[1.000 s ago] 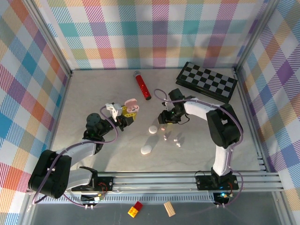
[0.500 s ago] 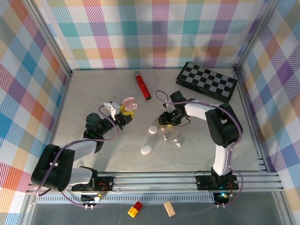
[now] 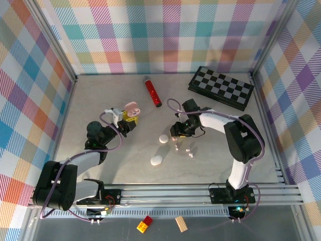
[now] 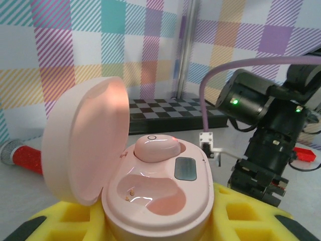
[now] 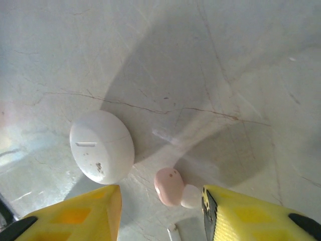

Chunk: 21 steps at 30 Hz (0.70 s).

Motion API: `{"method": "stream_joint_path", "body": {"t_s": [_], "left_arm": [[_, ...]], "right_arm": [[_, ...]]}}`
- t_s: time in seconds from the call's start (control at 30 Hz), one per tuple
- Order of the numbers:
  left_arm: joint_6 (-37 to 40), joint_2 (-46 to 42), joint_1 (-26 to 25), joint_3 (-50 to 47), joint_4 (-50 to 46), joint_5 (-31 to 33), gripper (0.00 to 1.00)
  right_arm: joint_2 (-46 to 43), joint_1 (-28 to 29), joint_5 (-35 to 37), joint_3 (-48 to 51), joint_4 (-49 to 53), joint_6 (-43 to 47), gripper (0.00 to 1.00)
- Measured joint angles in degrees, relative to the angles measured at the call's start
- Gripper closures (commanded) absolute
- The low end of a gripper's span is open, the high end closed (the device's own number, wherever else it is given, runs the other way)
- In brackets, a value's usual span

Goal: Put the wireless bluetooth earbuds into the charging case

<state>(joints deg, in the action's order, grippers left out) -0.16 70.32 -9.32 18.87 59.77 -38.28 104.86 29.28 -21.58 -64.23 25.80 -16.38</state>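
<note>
Top view: the left gripper (image 3: 128, 115) clamps the pale pink plastic charging case (image 3: 132, 107), lid open, presenting its sockets.
Left wrist view: one small pink plastic bud (image 4: 155, 148) is seated; the near socket is vacant.
Right wrist view: the right gripper (image 5: 160, 211), fingers apart, straddles a loose pink earbud (image 5: 169, 187) on the grey table (image 5: 225, 60), evidently for pickup.

Readable text, labels, brands, numbers: none I can read. Only marking: a small ring outline on the pink earbud (image 4: 155, 148) seated in the pink charging case (image 4: 160, 225), lower centre, left wrist view.
</note>
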Motion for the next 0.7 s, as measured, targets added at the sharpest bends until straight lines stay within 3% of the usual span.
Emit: {"method": "stream_joint_path", "body": {"t_s": [0.4,0.7], "left_arm": [[1.53,-1.44,5.97,0.0,-5.62,5.92,0.73],[2.75,-3.02,6.73,0.0,-9.2,11.61,0.73]], "right_arm": [[-0.68,12.15,26.38,-4.26,8.85,2.29,0.56],[2.69,17.16,37.88,-9.29,12.68,5.31,0.6]]}}
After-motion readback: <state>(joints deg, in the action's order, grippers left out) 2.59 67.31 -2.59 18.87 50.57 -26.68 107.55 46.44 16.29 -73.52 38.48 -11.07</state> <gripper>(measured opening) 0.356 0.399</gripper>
